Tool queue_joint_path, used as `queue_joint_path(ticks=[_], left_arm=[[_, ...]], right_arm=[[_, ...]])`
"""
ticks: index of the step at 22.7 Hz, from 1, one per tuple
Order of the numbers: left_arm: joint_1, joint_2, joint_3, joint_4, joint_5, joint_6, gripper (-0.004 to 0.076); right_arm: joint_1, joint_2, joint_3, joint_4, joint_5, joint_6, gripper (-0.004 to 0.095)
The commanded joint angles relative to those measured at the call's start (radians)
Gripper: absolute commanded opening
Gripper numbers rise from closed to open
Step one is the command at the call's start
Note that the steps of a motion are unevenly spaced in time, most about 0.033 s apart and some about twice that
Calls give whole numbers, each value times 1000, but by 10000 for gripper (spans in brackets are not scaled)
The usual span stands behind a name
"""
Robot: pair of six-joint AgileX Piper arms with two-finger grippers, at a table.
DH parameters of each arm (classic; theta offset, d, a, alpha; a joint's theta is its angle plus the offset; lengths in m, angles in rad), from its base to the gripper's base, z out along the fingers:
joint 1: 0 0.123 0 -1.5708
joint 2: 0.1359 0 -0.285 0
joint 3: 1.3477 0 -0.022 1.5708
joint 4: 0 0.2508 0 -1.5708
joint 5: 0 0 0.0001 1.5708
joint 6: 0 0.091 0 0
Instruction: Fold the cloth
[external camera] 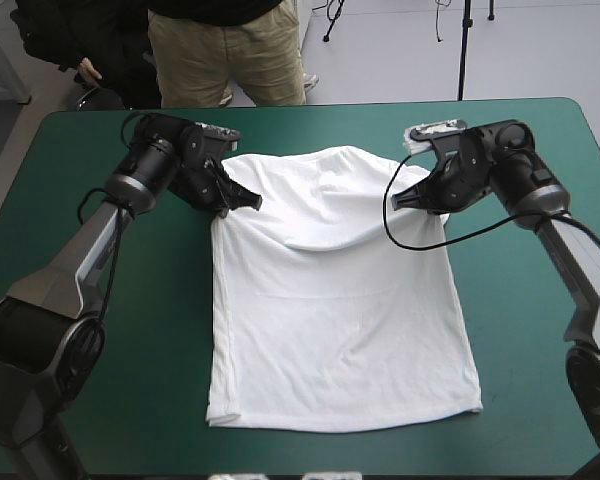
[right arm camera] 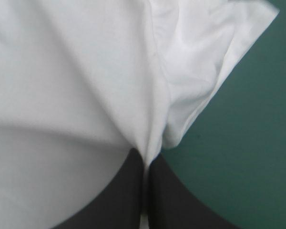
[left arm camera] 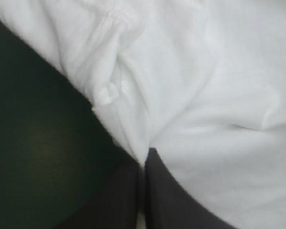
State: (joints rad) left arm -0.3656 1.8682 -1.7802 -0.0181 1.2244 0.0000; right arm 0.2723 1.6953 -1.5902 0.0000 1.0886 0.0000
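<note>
This looks like a robotics lab or test room. A table (external camera: 520, 330) with a plain teal-green cover fills most of the high view. Two jointed machine arms, the left arm (external camera: 80, 260) and the right arm (external camera: 570, 250), reach over it from its near corners. Beyond the table's far edge lies a bare pale grey floor (external camera: 550, 50), with a thin black stand (external camera: 464, 50) and loose cables (external camera: 334, 18) on it.

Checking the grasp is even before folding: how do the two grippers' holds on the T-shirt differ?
The left gripper pinches the T-shirt at its far left corner, the right gripper at its far right. Beside the right gripper a sleeve fans out; beside the left gripper the T-shirt is bunched. Both are shut on the T-shirt.
</note>
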Motion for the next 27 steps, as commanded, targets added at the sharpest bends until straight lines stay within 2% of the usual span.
queue_joint_path(ticks=[1, 9, 19, 21, 23, 27], left_arm=[[7, -109, -103, 18, 66, 6, -17], [7, -267, -264, 120, 64, 6, -17], [7, -294, -382, 134, 14, 25, -17], [7, -281, -382, 134, -18, 25, -17], [7, -249, -380, 147, -110, 25, -17], [7, -163, -380, 245, -356, -28, -17]], right_arm=[[-2, -92, -128, -14, 34, -27, -17], [-2, -138, -450, -31, 99, -31, -17], [-2, -134, -564, -25, 122, -31, -17], [-2, -121, -564, -34, 82, -43, -17], [-2, -91, -565, -79, -6, -47, -17], [-2, -11, -565, -244, -242, -18, -17]])
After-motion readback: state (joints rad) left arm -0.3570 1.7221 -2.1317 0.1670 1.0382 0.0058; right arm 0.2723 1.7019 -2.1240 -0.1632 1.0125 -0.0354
